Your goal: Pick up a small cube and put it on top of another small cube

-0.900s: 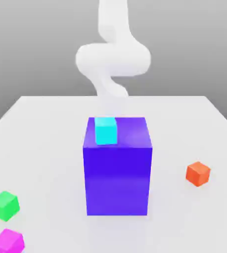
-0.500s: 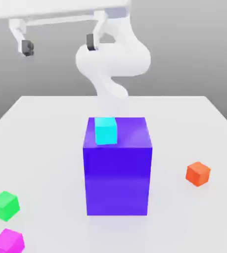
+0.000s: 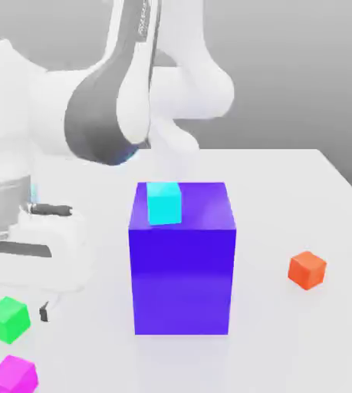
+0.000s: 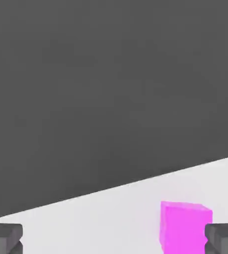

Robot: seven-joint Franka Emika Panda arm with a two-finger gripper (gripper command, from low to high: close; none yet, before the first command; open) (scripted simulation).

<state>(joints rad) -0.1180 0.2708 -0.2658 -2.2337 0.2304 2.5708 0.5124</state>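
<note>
Four small cubes and one large purple block [image 3: 182, 265] are on the white table [image 3: 286, 192]. The green cube [image 3: 8, 318] sits near the table's front corner on the exterior view's left, and the magenta cube [image 3: 12, 375] sits just in front of it at the very front edge. The orange cube [image 3: 307, 269] is well apart toward the edge on the exterior view's right. The cyan cube [image 3: 164, 203] rests on the front part of the purple block's top, near the block's corner on that view's left. The gripper [image 3: 14, 304] hangs low over that front corner, pointing down, its dark fingertips [image 3: 44, 310] spread as wide as they go and holding nothing. In the exterior view the green cube seems to lie between those tips. The hand view [image 4: 114, 237] shows the magenta cube [image 4: 186, 225] close beside one fingertip [image 4: 224, 238], off centre in the gap. Of the two cubes the hand truly straddles the magenta one. Judgement: pickup not yet made, and the coming move turns on lowering squarely about one cube. All cubes being equal-sided, no long axis matters, only that the faces lie flat to the pads.
</note>
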